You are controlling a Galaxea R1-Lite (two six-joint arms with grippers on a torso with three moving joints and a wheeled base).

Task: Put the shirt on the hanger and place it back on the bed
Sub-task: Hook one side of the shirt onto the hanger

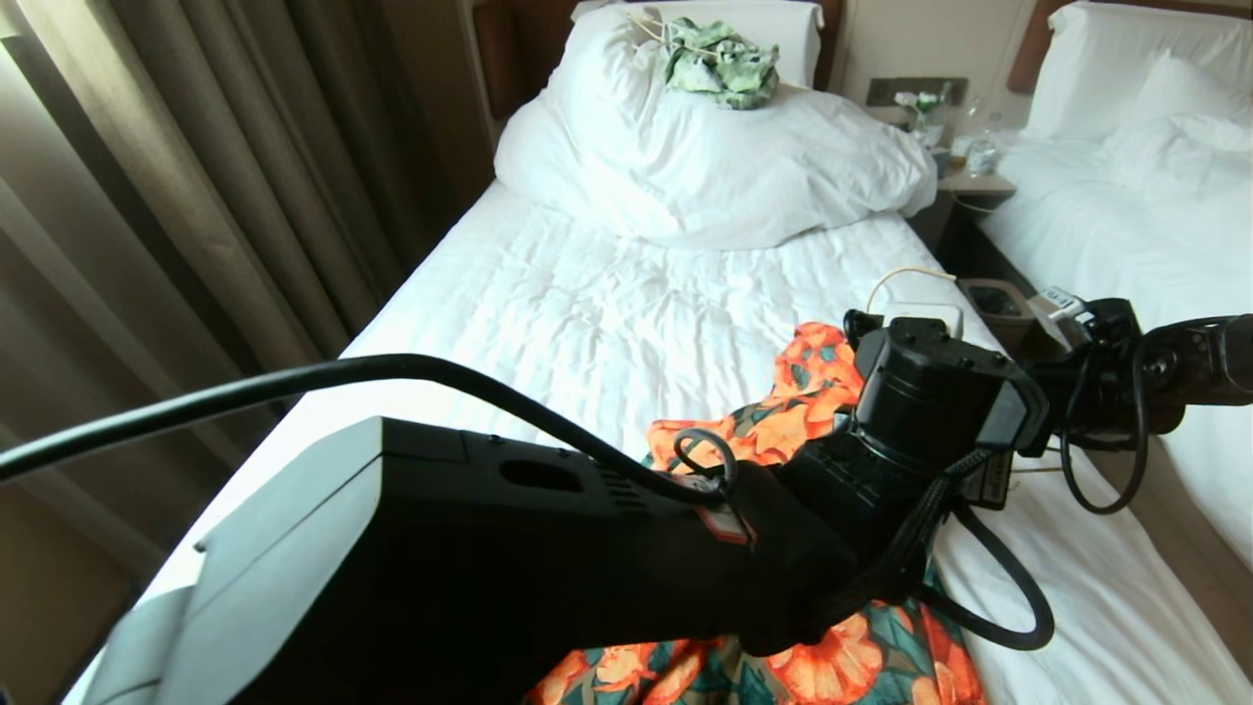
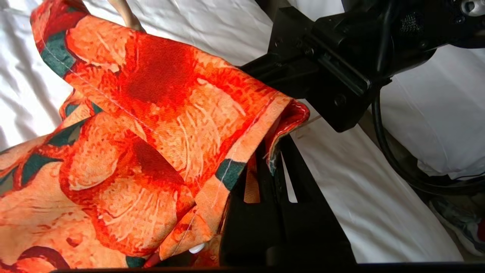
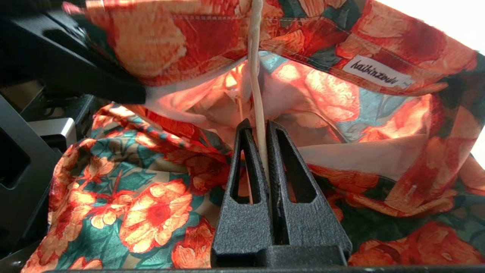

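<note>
Near the foot of the bed [image 1: 548, 304], on its right half, the shirt [image 1: 803, 392] lies partly lifted off the wrinkled white sheet, with both arms working over it. Left hand [image 2: 265, 178]: fingers closed on the hem edge of the shirt — the orange-flowered cloth is folded over the finger and a white button shows just beneath. Its arm crosses the head view from lower left toward the centre, hiding much of the garment. Right hand [image 3: 263, 151]: fingers pinched narrow on the hanger [image 3: 255, 76] — the thin cream-white wire runs straight up from between the fingertips into the open neck of the shirt, passing beside the collar label [image 3: 377, 72]. Pale lining is visible inside the opening. The right arm reaches in from the right side of the head view, above the gap between the two beds. At the headboard end, a bunched white duvet [image 1: 705, 157] carries a small green-and-white garment [image 1: 722, 61], well apart from the shirt. A second bed [image 1: 1126, 196] stands to the right.
</note>
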